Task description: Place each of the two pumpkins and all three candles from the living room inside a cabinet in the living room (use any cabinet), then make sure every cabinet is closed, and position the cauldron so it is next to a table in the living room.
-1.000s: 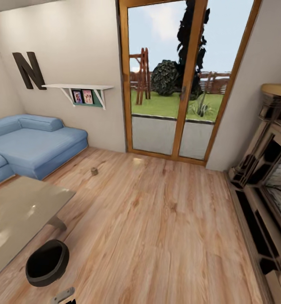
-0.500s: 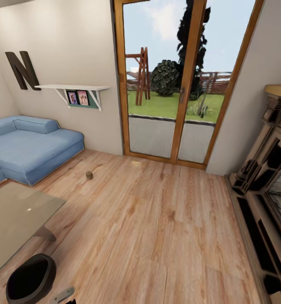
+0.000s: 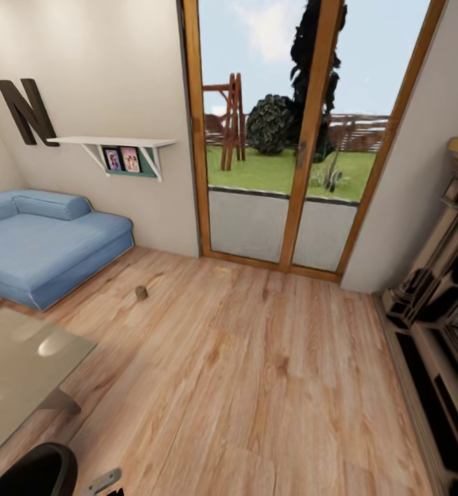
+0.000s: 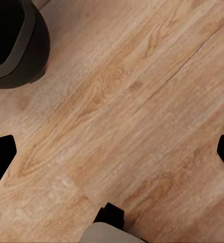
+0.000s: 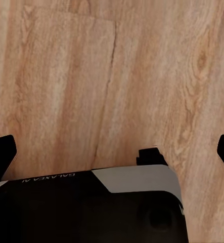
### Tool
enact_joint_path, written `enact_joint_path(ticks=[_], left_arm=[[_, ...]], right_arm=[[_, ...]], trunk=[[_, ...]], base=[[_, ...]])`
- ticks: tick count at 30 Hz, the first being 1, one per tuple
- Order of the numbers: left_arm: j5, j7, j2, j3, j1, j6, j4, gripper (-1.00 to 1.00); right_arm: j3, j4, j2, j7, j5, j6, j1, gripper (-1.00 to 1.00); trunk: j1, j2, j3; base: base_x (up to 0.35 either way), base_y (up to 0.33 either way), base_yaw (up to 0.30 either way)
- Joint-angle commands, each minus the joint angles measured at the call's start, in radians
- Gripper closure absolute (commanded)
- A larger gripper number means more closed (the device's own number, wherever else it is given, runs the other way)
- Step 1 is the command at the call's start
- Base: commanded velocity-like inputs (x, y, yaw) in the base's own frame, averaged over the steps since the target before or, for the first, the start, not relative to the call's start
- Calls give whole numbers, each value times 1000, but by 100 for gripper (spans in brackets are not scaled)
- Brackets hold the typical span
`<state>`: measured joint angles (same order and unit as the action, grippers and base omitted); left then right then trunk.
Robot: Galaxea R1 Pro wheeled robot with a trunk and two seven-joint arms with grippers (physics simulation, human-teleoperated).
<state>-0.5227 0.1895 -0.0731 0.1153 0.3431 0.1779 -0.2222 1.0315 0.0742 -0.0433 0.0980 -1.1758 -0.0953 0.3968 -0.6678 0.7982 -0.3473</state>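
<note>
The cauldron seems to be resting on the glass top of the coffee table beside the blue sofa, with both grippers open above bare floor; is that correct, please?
Not quite: the cauldron stands on the wooden floor, beside the coffee table, not on its glass top. The head view shows this, and the left wrist view shows the cauldron on the planks. The rest holds: the blue sofa is near the table, and both wrist views show open fingers over bare floor.

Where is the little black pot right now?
The cauldron sits on the wooden floor at the head view's lower-left corner, just beside the glass coffee table.
</note>
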Motion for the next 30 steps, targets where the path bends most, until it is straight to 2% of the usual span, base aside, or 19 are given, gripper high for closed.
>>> enact_joint_path(ticks=[1,18,30], left_arm=[[-7,5,-1,9,1,3,0,-100],[-7,5,-1,9,1,3,0,-100],[-7,5,-1,9,0,3,0,-100]], right_arm=[[9,1,0,5,-8,-2,0,-100],[8,1,-1,5,-8,-1,0,-100],[9,1,-2,6,-8,-1,0,-100]], trunk=[[-1,1,-1],[-1,1,-2],[-1,1,-9]], base=[[328,0,5],[328,0,3],[329,0,228]])
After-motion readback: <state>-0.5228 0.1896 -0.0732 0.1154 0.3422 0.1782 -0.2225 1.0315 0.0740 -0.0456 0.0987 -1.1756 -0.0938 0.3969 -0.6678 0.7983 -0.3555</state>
